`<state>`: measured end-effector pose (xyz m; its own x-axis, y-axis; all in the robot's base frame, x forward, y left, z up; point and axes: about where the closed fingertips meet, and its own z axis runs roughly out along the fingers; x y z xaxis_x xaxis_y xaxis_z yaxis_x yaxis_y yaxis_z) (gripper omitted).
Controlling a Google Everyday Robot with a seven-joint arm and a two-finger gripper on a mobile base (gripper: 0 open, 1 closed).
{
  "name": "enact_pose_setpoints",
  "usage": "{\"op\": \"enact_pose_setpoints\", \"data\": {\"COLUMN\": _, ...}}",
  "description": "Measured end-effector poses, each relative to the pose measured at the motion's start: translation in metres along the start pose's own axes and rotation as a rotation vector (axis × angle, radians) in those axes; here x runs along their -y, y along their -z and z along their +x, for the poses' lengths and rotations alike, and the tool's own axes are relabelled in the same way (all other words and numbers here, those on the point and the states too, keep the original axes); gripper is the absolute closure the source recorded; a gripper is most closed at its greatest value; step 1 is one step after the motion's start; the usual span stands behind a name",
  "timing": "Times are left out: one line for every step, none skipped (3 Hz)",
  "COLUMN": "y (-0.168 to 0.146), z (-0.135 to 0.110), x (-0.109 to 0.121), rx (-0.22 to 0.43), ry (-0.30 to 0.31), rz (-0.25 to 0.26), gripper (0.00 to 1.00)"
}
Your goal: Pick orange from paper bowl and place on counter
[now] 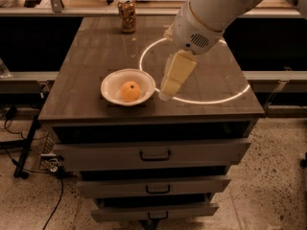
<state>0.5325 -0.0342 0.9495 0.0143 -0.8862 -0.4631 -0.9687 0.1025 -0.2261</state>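
Note:
The orange [130, 90] lies in the white paper bowl [110, 86] near the front left of the dark wood-grain counter [91, 66]. My gripper [166, 94] hangs from the white arm, pointing down and to the left. Its tip is just right of the bowl's rim, above the counter. It holds nothing. The bright ring [211, 99] marks the counter's right half, partly hidden by the arm.
A patterned drink can [127, 15] stands at the counter's back left edge. Grey drawers with dark handles [155, 155] are below the counter. Cables [29, 147] lie on the floor at the left.

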Motion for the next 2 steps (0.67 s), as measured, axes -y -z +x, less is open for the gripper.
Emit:
{"op": "enact_pose_setpoints", "data": {"y": 0.0001, "z": -0.0013, "x": 0.0000, "rx": 0.000, "ry": 0.002, "rz": 0.003, "gripper": 0.00}}
{"op": "enact_pose_setpoints", "data": {"y": -0.0071, "z": -0.0097, "x": 0.0064, "rx": 0.053, "ry": -0.034, "rz": 0.026, "gripper": 0.00}}
